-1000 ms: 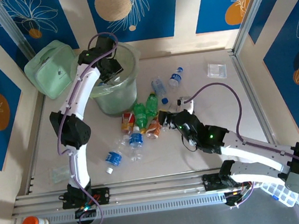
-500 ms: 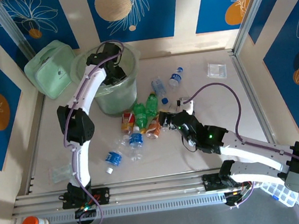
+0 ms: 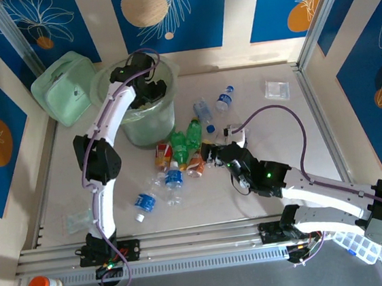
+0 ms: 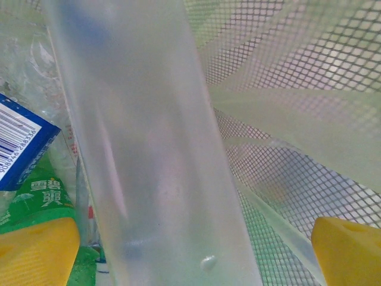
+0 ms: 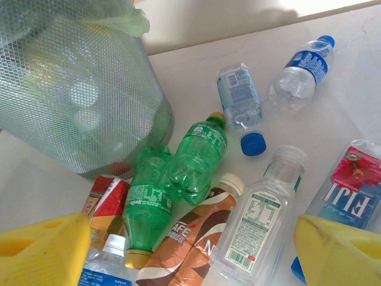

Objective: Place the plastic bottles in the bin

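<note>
Left gripper (image 4: 193, 247) is down in the mouth of the tall round pale-green mesh bin (image 3: 142, 129). Its yellow fingers (image 4: 36, 250) are spread wide w/ a clear plastic bottle (image 4: 155, 149) between them, not pinched afaict. Your right gripper (image 5: 191, 250) hangs wide open w/ nothing in it, over the pile on the table (image 5: 196, 77) just beside the bin: two green plastic bottles (image 5: 196, 155), a brown coffee bottle (image 5: 196, 232) and a clear white-capped bottle (image 5: 256, 220). A blue-capped clear bottle (image 5: 300, 68) lies further off.
</note>
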